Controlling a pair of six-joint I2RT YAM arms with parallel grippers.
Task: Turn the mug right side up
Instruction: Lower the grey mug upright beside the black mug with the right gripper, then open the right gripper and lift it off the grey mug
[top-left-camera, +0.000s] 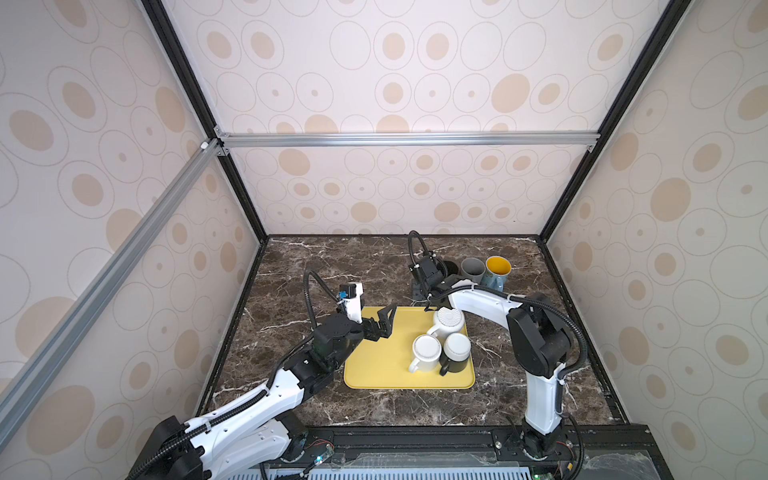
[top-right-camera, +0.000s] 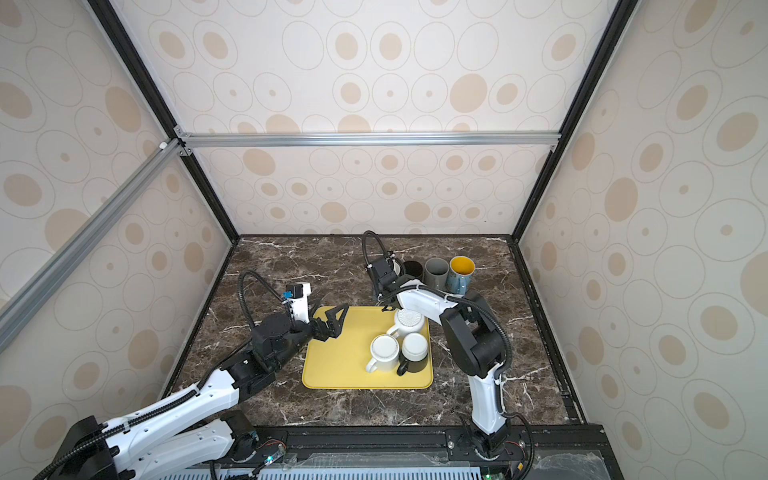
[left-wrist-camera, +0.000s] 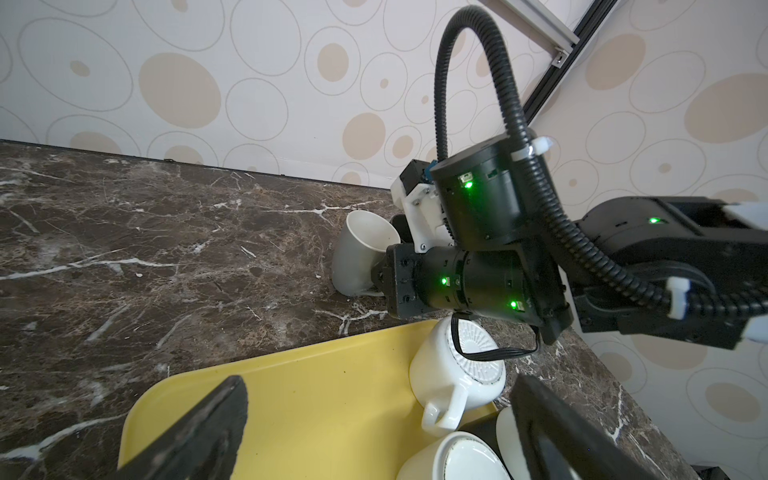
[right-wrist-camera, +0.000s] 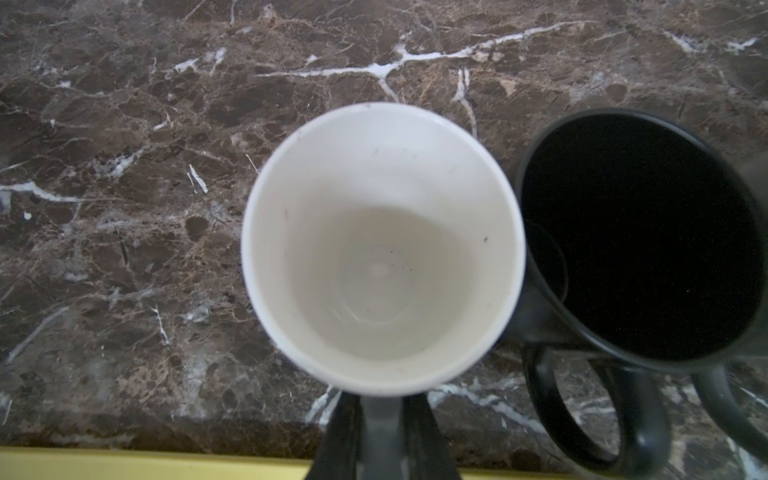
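Brown marble table (top-left-camera: 332, 270) under all. Right gripper (right-wrist-camera: 381, 432) squeezed tight on handle of white mug (right-wrist-camera: 382, 249), mouth up, at back of table past yellow tray (top-left-camera: 374, 365). Right beside: black mug (right-wrist-camera: 640, 241), also mouth up. Farther along: grey mug (top-left-camera: 473, 270), blue mug (top-left-camera: 498, 276). Left gripper (top-left-camera: 384, 323) spread wide apart, over tray's far left corner. On tray: three mugs (top-left-camera: 426, 351), bottoms up, close together.
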